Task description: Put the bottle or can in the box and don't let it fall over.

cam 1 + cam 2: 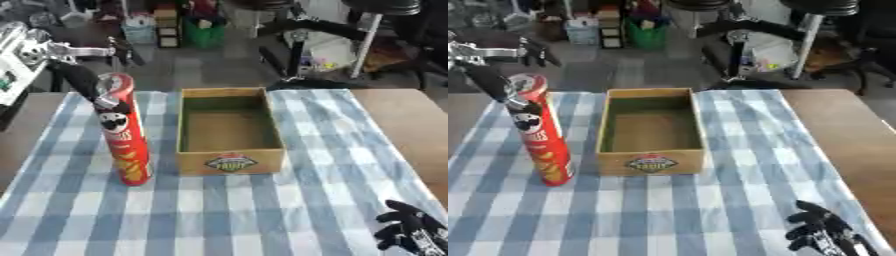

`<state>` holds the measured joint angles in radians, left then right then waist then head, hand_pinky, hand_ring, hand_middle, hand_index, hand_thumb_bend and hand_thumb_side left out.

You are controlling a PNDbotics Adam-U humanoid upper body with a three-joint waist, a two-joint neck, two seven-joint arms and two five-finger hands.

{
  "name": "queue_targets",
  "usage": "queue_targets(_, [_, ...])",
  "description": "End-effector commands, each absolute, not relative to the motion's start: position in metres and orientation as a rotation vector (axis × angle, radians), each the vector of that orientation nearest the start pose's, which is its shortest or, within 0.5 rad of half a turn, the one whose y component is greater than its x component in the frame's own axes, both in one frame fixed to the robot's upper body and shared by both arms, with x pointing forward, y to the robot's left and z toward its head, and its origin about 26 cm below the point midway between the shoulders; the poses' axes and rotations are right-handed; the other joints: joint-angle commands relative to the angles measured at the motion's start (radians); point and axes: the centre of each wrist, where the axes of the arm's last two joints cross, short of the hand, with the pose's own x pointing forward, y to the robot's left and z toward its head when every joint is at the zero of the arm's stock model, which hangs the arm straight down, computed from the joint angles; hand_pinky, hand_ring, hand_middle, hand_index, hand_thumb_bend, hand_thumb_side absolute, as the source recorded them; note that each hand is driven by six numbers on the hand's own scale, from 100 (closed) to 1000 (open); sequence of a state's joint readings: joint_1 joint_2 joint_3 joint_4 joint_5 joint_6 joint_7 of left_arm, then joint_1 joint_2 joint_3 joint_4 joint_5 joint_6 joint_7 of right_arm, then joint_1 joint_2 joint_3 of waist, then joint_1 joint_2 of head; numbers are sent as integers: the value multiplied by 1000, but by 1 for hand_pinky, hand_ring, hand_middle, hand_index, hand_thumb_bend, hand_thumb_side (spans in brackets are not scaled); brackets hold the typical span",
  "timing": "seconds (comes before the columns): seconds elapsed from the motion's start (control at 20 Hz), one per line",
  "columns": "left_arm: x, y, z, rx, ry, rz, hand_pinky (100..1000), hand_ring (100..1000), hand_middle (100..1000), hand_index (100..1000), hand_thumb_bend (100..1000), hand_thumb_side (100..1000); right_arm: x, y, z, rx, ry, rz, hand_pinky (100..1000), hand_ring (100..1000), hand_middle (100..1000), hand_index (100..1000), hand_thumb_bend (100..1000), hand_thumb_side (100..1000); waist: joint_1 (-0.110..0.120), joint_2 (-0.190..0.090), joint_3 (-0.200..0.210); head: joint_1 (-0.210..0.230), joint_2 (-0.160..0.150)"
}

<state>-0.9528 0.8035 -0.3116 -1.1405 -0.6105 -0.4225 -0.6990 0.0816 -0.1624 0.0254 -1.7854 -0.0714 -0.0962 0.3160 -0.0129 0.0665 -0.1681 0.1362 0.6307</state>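
The tall red crisp can [122, 131] was seen standing nearly upright on the tabletop [289, 210], pinched at its top by the left hand [87, 82], with the open cardboard box [229, 131] just beside it toward that hand's right.

The words can be read only in part. The red can [122, 135] bears a moustached face logo, and the box [230, 162] front carries a badge whose lettering is blurred.
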Motion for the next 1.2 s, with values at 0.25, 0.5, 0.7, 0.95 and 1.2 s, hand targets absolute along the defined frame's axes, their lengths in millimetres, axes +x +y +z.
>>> queue_targets(0.25, [434,359,302,747,-1030,-2252,700,790,834,924,703,686,254,-276,38,165,-1782,388,522,587,648,854,100,664,2,-22,3,5,8])
queue_targets(0.5, [433,360,301,751,-1012,-2258,704,793,835,924,699,705,254,-277,37,164,-1780,387,522,587,648,853,100,664,3,-24,5,6,12])
queue_targets(0.7, [431,362,300,760,-978,-2275,687,777,825,921,694,714,253,-277,36,162,-1776,384,522,587,648,853,100,664,3,-29,9,10,21])
queue_targets(0.95, [429,364,295,756,-944,-2285,641,740,805,915,659,721,252,-279,35,159,-1770,382,522,587,648,854,100,664,5,-37,15,16,35])
queue_targets(1.2, [427,366,287,734,-917,-2298,568,673,755,886,607,704,251,-279,35,158,-1768,382,522,587,648,854,100,664,6,-40,18,18,40])
